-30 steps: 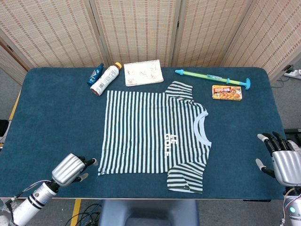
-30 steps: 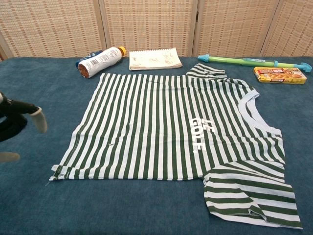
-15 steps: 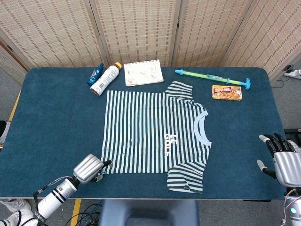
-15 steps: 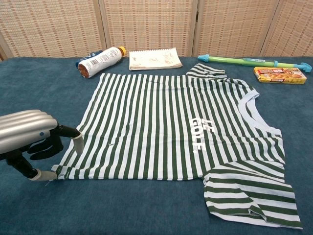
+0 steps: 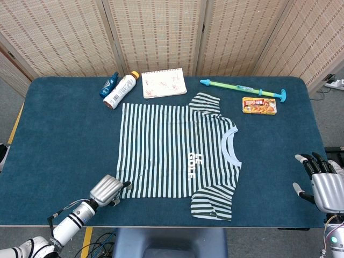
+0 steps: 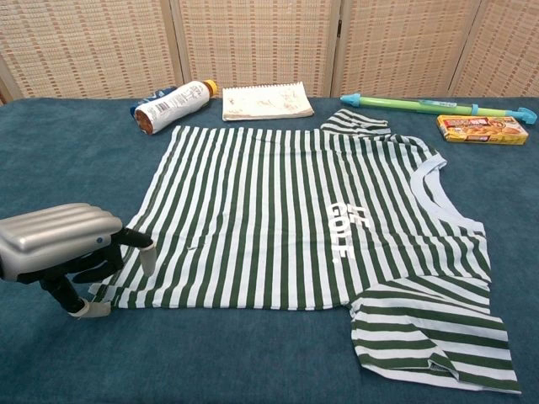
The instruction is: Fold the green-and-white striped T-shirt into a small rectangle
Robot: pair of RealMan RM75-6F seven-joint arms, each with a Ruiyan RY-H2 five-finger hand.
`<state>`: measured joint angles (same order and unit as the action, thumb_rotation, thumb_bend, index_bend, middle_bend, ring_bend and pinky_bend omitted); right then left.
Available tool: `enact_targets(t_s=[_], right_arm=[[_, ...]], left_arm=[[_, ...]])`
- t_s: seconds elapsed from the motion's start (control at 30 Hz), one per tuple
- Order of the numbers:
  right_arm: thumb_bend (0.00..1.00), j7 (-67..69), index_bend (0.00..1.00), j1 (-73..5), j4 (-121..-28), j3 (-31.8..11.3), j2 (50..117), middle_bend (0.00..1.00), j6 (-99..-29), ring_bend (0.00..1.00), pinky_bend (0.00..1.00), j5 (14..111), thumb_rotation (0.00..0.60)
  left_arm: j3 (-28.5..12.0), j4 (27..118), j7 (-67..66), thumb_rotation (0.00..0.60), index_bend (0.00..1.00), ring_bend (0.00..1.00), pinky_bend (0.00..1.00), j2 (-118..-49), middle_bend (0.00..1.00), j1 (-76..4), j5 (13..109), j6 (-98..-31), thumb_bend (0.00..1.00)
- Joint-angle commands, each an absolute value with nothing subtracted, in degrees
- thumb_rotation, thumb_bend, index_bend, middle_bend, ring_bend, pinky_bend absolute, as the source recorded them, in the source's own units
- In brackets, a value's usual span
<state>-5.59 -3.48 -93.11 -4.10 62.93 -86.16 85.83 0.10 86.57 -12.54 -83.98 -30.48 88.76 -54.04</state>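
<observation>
Green-and-white striped T-shirt lies flat mid-table. The left hand sits at its near-left hem corner, fingers apart over the edge, not yet pinching. The right hand rests spread, empty, far right.

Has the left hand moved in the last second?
Yes. The left hand has moved right and down, reaching the near-left hem corner of the striped T-shirt.

The left hand has slid in to the striped T-shirt's near hem corner, fingertips touching it.
</observation>
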Motion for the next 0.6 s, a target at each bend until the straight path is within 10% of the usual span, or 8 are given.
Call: enact_targets(t_s=[0.03, 0.6], right_arm=[[0.25, -5.5, 0.17, -3.4, -93.1, -4.1, 62.9, 0.2, -86.2, 0.14, 0.22, 85.7, 0.6], [0.25, -5.1, 0.17, -2.9, -92.5, -3.9, 63.0, 0.2, -86.3, 0.14, 0.22, 85.3, 0.6]], left_arm=[[0.1, 87.0, -13.3, 0.6, 0.42, 0.86, 1.0, -84.3, 0.91, -30.8, 87.9, -53.7, 0.22], [-0.3, 85.9, -15.8, 0.6, 0.43, 0.86, 1.0, -86.8, 0.91, -31.7, 83.7, -53.6, 0.22]])
